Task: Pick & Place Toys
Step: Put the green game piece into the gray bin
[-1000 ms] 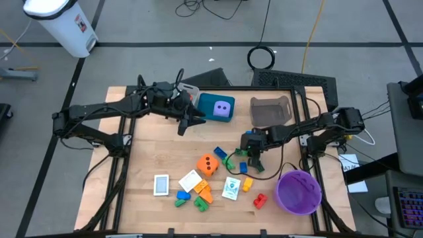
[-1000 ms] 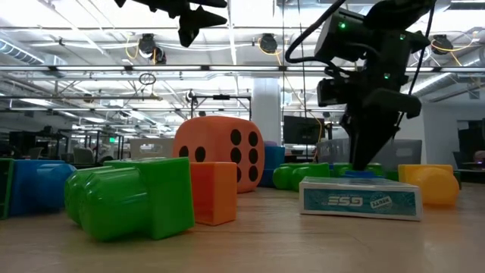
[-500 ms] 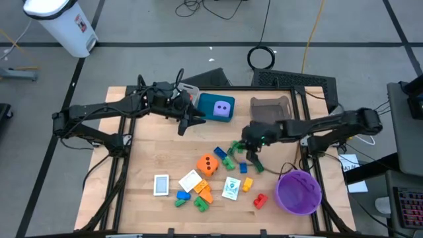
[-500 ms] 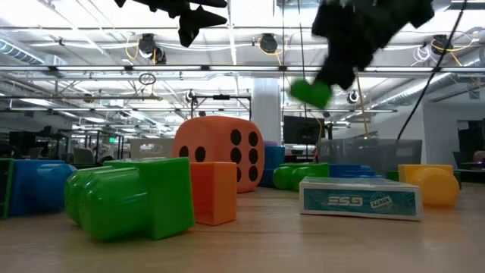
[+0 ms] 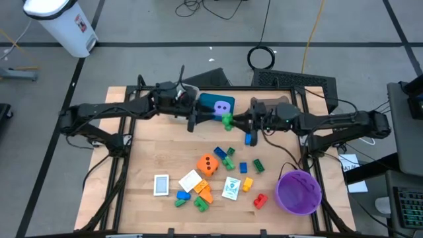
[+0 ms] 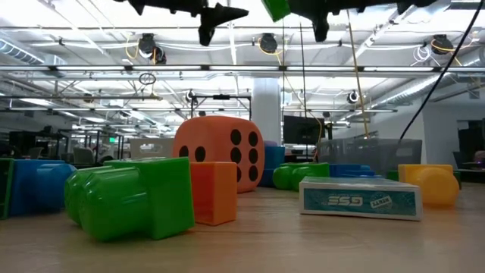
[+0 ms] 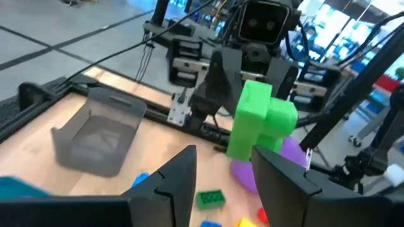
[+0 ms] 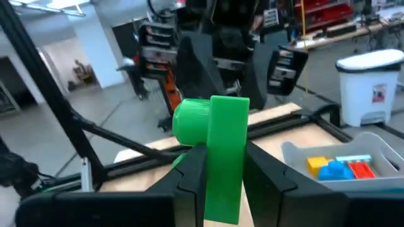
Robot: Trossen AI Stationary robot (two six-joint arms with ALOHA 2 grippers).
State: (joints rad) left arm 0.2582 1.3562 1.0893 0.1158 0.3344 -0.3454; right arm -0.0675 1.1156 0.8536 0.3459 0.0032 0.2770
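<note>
Surface: pale wooden tabletop [image 5: 145, 165] in a black frame, grey floor around it. Landmark: teal box-like tray [image 5: 213, 104] holding a purple dotted die [image 5: 223, 110]. Just beside the tray, right gripper [image 5: 228, 121] clamps a green plastic brick [image 5: 227, 121] in the air. Left gripper [image 5: 193, 121] faces it closely, fingers parted, holding nothing. Nearer than the tray: orange dotted die [image 5: 208, 164], scattered bricks, white picture cards [image 5: 162, 184]. Beyond the table: open workshop with ceiling lights.

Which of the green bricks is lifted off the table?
The green brick clamped in the right gripper, held up facing the left gripper; the others lie on the table.
</note>
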